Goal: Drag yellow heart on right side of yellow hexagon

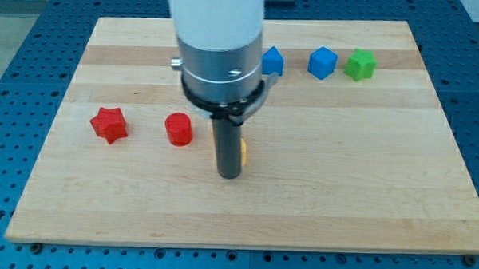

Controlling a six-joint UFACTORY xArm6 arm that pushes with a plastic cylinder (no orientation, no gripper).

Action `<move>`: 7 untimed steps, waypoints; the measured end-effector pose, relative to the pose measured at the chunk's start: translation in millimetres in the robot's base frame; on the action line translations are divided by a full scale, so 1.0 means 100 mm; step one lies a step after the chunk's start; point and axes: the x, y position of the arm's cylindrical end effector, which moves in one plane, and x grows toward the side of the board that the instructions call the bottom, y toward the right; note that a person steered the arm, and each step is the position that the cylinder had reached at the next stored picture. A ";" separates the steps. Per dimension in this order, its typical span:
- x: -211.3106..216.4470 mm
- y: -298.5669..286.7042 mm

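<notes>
My tip [228, 176] rests on the wooden board [341, 194] near the middle. A yellow block [243, 151] shows only as a thin sliver at the rod's right edge, just above the tip; its shape cannot be made out and the rod hides the rest. A second bit of yellow shows thinly along the rod's left edge; the arm's white and grey body covers the board's upper middle. The tip sits right against the yellow sliver's left side.
A red star block [109, 124] and a red cylinder [178, 129] lie left of the rod. A blue block [272, 61], a blue cube [323, 62] and a green block [360, 65] line the top right.
</notes>
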 end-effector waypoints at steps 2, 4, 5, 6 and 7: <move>0.00 0.00; -0.12 -0.40; -0.12 -0.40; -0.13 -0.38; -0.34 -0.15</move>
